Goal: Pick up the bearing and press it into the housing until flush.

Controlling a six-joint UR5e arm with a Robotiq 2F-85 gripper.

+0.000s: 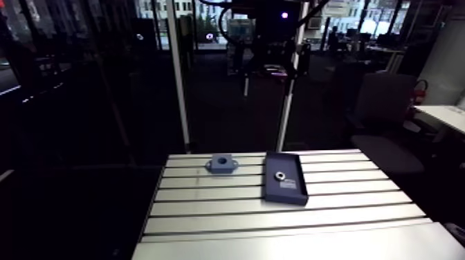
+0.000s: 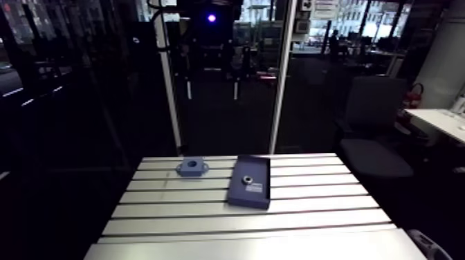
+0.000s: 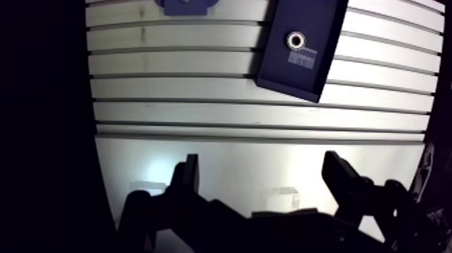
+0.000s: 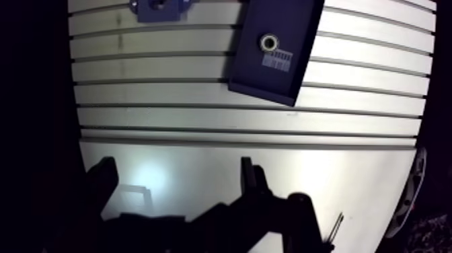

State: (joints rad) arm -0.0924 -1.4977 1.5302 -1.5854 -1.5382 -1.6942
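Here's the bench [image 3: 202,111], a wide run of slotted aluminium slats lying across ahead of the end effector, with a smooth, slotless strip right under it. A soft patch of glare [image 3: 155,165] sits on that strip just by one finger. Past the bench's side edge, it all drops into darkness.

The end effector [image 3: 262,165] hangs over the smooth strip, its two fingers [image 3: 190,176] spread wide with only bare metal between them. It is touching nothing.

Ahead of it, out on the slats, lies a dark blue shallow tray [image 3: 289,77], set at a slant to the slots. Further ahead and to one side of the tray, apart from it, sits the blue housing [image 1: 221,164], flat on the bench, its round bore facing up.

And there's the bearing [image 3: 295,40], a small bright ring lying flat inside the tray, well ahead of the fingers. Just beside it on the tray floor, on the nearer side, is a pale printed label [image 3: 302,58].

Now the tricky bits. The wrist view cuts off the tray's far end and most of the housing. The label's print is too small to read. In the arm view the end effector is dark and hard to make out.
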